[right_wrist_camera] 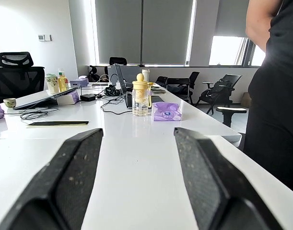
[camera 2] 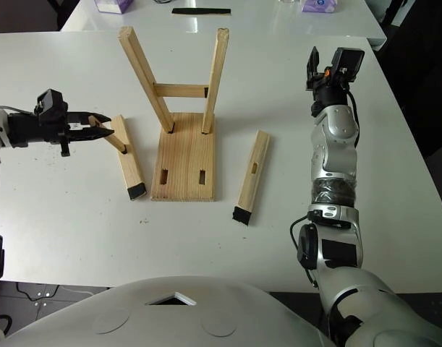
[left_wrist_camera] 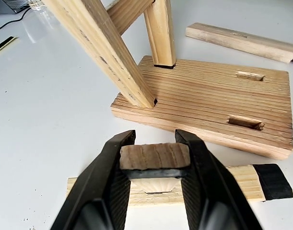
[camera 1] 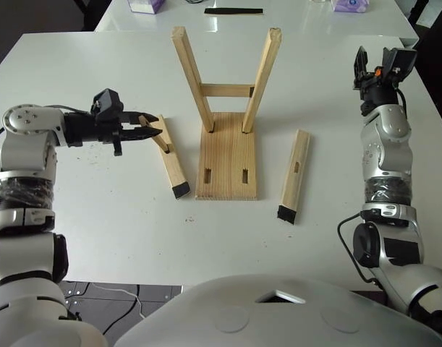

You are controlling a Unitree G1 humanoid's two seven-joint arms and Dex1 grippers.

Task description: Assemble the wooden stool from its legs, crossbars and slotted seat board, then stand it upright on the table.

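Seat board (camera 1: 226,163) flat, long axis fwd-back, legs (camera 1: 194,79) up

Head stereo pair looks forward and down on the surface (camera 1: 98,238); both eyes share the seat board (camera 1: 226,155) and arms. Left wrist camera sits close behind the left claw (left_wrist_camera: 155,139) and clamped crossbar (left_wrist_camera: 155,155), facing that board. Right wrist camera looks level past the right claw (right_wrist_camera: 137,132) into the room.
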